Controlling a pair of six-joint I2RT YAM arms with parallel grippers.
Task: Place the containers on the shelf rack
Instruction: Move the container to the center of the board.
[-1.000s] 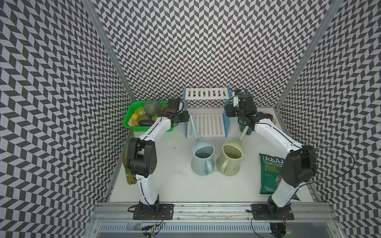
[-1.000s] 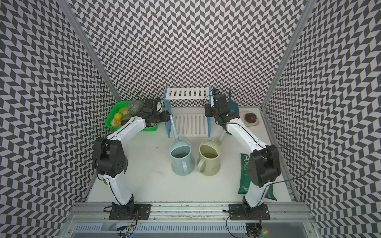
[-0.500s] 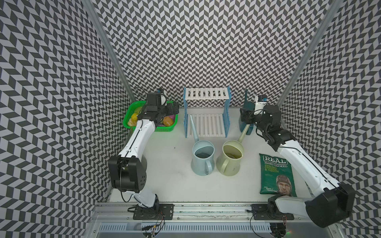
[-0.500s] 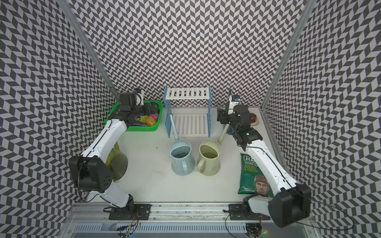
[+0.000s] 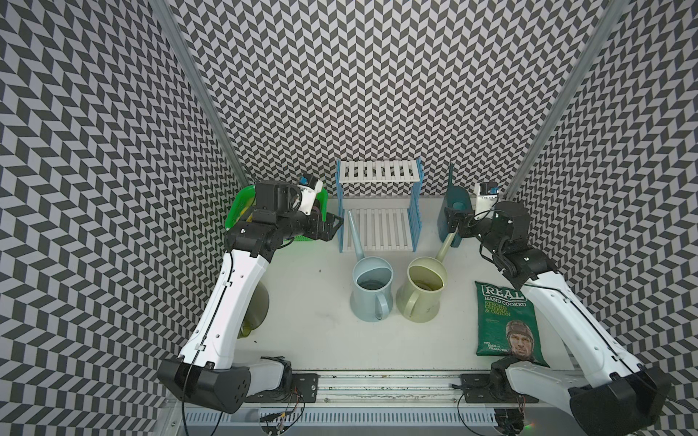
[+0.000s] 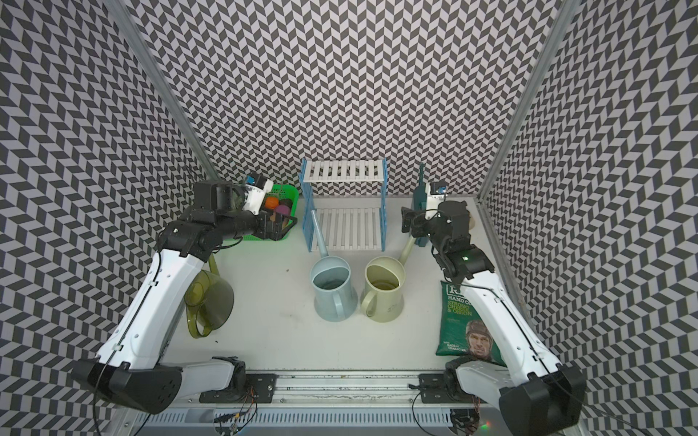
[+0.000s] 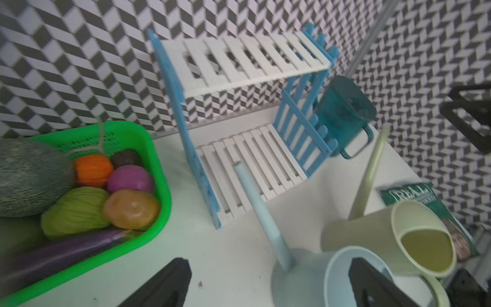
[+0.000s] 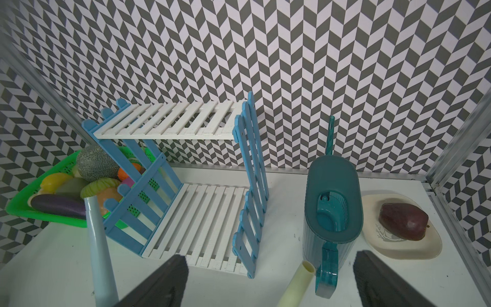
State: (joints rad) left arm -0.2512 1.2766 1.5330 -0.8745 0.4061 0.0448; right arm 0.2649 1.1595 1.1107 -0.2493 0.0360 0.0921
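white desk (image 5: 309, 302), shelf rack (image 8: 170, 119) bare: dark teal jug (image 8: 332, 202) stands just ahead of the right hand (image 8: 271, 281), handle facing it, left hand (image 7: 268, 284) farther; both spread wide, empty.

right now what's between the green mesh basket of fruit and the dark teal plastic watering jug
The two-tier white-slatted, blue-sided plastic shelf rack stands between them; both top views show it.

1. Both top views look down from high at the front, over the whole table (image 5: 309, 321), toward the back wall (image 6: 340, 94).
2. The left wrist view is low and close, facing the rack (image 7: 239, 61) from the basket (image 7: 162, 170) side.
3. The right wrist view is close too, facing the rack and teal jug (image 8: 310, 239).
4. All views share the rack.
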